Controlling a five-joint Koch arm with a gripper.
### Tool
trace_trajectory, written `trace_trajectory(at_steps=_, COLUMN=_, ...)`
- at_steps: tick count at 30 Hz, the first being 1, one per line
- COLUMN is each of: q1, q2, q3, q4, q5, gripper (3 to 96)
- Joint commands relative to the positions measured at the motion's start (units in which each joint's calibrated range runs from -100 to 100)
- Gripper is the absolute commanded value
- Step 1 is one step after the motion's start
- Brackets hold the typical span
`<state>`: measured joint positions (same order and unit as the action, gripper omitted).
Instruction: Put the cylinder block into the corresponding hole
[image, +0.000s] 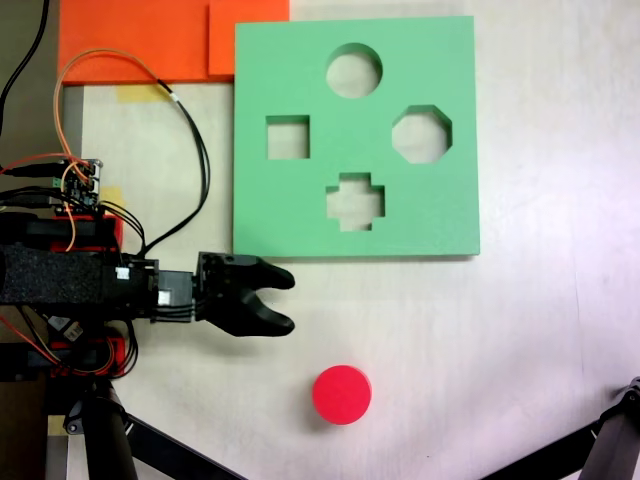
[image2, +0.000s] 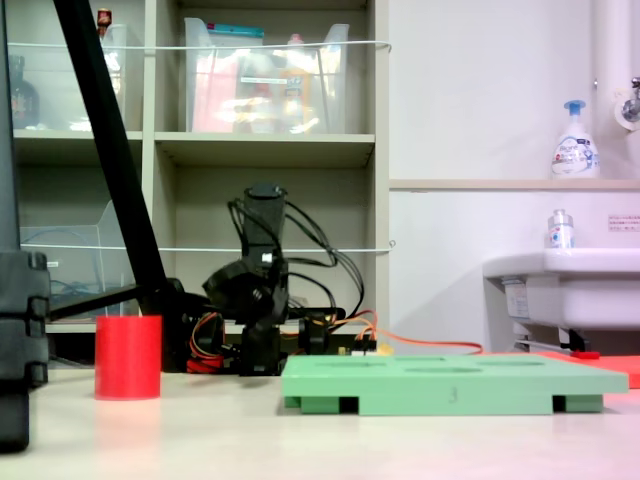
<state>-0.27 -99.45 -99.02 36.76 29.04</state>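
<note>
Standing clear — cylinder block (image: 341, 394) apart from open-jawed gripper (image: 283, 303), green foam board (image: 300, 210).

First exterior view: overhead, straight down. Second exterior view: table level, side-on, close. Both exterior views share arm (image: 100, 285), board (image: 355, 135), block (image: 341, 394).

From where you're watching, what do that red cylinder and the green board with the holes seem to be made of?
The red cylinder block looks like foam: matte, uniformly coloured, with no shine in either exterior view. The green board appears to be thick foam too: a flat matte surface with cleanly cut shapes right through it. Foam is a guess from looks alone.
</note>
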Motion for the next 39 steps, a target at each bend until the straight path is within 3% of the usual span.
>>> trace_trajectory(at_steps=1, q1=0.5, q2=-0.5, q3=-0.7, q4=11.2, q5=14.5, gripper=51.8)
trace_trajectory(at_steps=5, q1=0.5, q2=-0.5, q3=-1.0, q4=17.6, q5=22.8, gripper=52.1)
trace_trajectory(at_steps=11, q1=-1.0, q2=-0.5, q3=-1.0, q4=16.5, q5=21.5, gripper=49.9)
trace_trajectory(at_steps=18, q1=-1.8, q2=0.2, q3=-1.0, q4=22.8, q5=20.9, gripper=76.7)
trace_trajectory(at_steps=21, q1=-2.5, q2=16.4, q3=-1.0, q4=37.8, q5=20.4, gripper=86.2)
trace_trajectory(at_steps=26, q1=-4.2, q2=48.9, q3=-1.0, q4=60.4, q5=20.2, gripper=87.3)
trace_trajectory(at_steps=30, q1=-5.0, q2=63.4, q3=4.6, q4=63.2, q5=20.3, gripper=94.0)
trace_trajectory(at_steps=39, q1=-8.3, q2=90.7, q3=22.3, q4=63.2, q5=21.1, gripper=93.9)
